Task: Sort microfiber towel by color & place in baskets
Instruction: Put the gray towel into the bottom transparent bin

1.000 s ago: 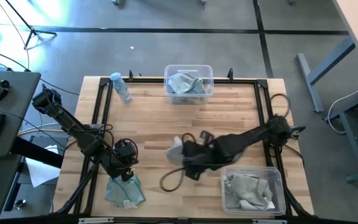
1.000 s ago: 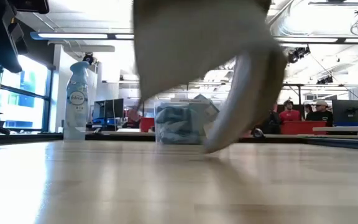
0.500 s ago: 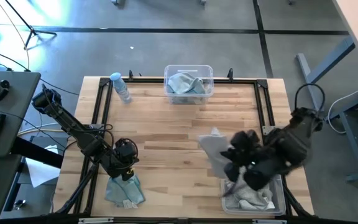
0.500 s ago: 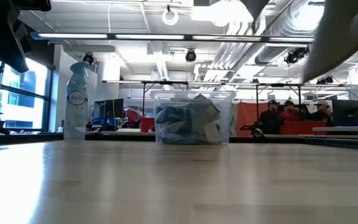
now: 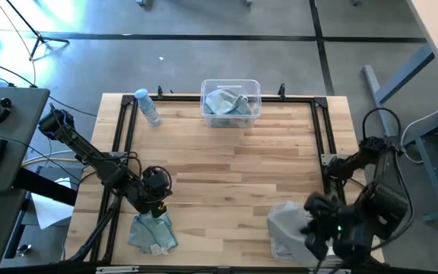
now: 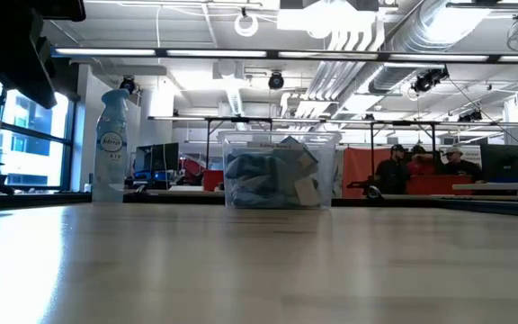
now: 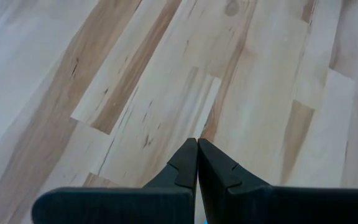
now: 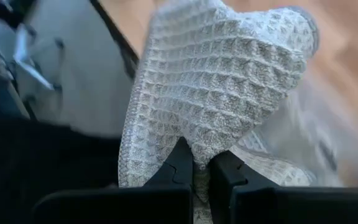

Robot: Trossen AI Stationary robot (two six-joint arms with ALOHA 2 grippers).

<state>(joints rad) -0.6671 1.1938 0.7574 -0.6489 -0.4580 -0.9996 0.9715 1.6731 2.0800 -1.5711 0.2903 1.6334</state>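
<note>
My right gripper point(image 5: 306, 225) is shut on a pale grey waffle-weave towel point(image 5: 285, 220) over the left part of the near-right basket point(image 5: 274, 245), where more grey cloth point(image 5: 286, 250) lies. The far basket point(image 5: 230, 100) holds light blue-teal towels point(image 6: 263, 178). One teal towel point(image 5: 152, 232) lies flat by the table's near-left edge. My left gripper point(image 7: 197, 150) is shut just at that towel's far side point(image 5: 157, 207), with bare wood ahead of its fingers; whether it touches the towel, I cannot tell. My right gripper pinches the grey towel between its two fingers at a bunched fold point(image 8: 195, 155). Several layers seem gathered there. The cloth spreads out beyond the fingertips point(image 8: 182, 163), lifted clear of the table over the near-right basket; whether it touches the cloth in the basket, I cannot tell.
A clear spray bottle with a blue cap point(image 5: 148, 106) stands at the far-left corner. A black frame point(image 5: 124, 129) runs along the table's edges. The bare wooden middle of the table point(image 5: 234, 171) lies between the arms. People sit in the room behind the table point(image 6: 416, 166).
My right gripper has carried the grey towel from the table's middle toward the right and near edges, ending over the near-right basket. The towel, which hung down to the tabletop a second ago, has been lifted clear and has left the low view.
</note>
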